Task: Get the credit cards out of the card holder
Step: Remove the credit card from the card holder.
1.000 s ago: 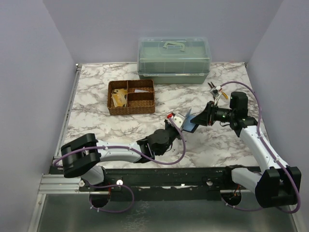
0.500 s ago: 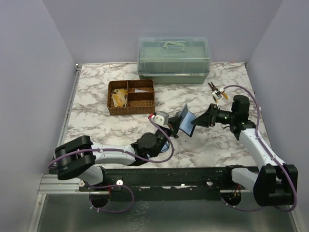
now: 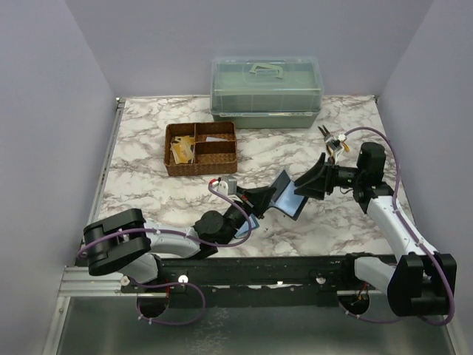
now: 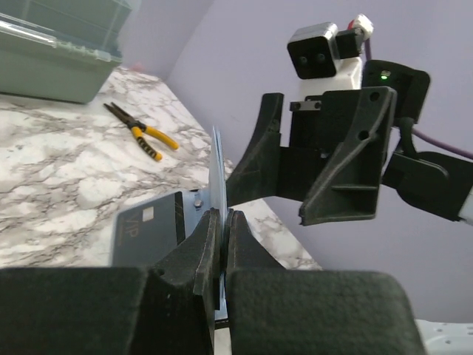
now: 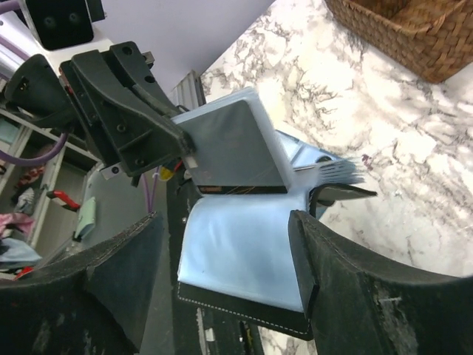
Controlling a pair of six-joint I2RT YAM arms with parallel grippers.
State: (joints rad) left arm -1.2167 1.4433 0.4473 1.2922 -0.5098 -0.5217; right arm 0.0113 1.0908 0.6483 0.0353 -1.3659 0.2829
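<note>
The black card holder (image 3: 287, 198) hangs open above the table's middle, its blue-grey inside (image 5: 244, 259) showing. My left gripper (image 3: 260, 198) is shut on one thin clear sleeve (image 4: 217, 174) of it. A dark credit card marked VIP (image 4: 148, 233) sits in a sleeve beside the left fingers. My right gripper (image 3: 307, 185) faces the holder from the right. Its jaws stand open on both sides of the lower flap, and the right gripper (image 5: 225, 222) holds nothing. In the right wrist view, the left gripper (image 5: 174, 151) pinches the raised grey sleeve (image 5: 233, 144).
A brown wicker basket (image 3: 201, 166) with yellowish cards in it stands behind the left gripper. A green lidded box (image 3: 266, 92) sits at the back. Yellow-handled pliers (image 3: 332, 140) lie behind the right arm. Marble tabletop (image 3: 148, 185) lies all around.
My right gripper's jaws have opened wide and let go of the holder. The left gripper has turned and risen a little.
</note>
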